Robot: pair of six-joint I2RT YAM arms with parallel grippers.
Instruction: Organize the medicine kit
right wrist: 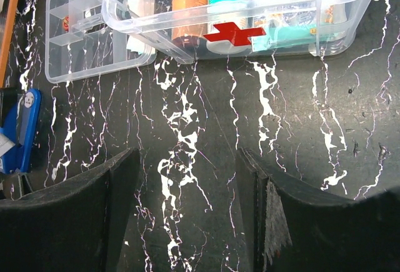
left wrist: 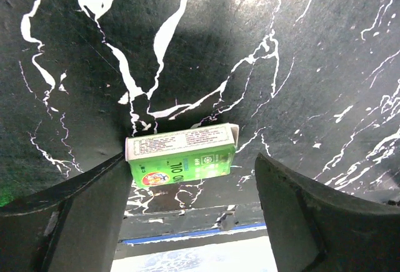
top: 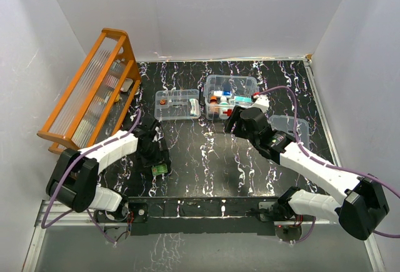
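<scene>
The black marbled table (top: 206,178) filled the scene, with the orange wooden rack (top: 87,90) leaning along its far-left side. At the far centre sat the medicine kit (right wrist: 250,25), lid off, red cross facing the arms, bottles and packets already standing inside. Just to its left, almost touching, lay the shallow divided tray (top: 157,106).

And there was the right gripper (right wrist: 187,159), hovering near the kit's front wall, jaws apart, nothing between them. Over on the near left, the left gripper (left wrist: 189,166) hung low above the table, jaws spread wide. A small green carton (left wrist: 181,153) lay flat between them, nearer the left finger, with a clear gap on the right.

By my reading, picking up that carton was the step in hand. To do it well, the arm would want to shift left until the carton sat centred, drop until the pads flanked its short ends, then close squarely so it would not twist or skid.
</scene>
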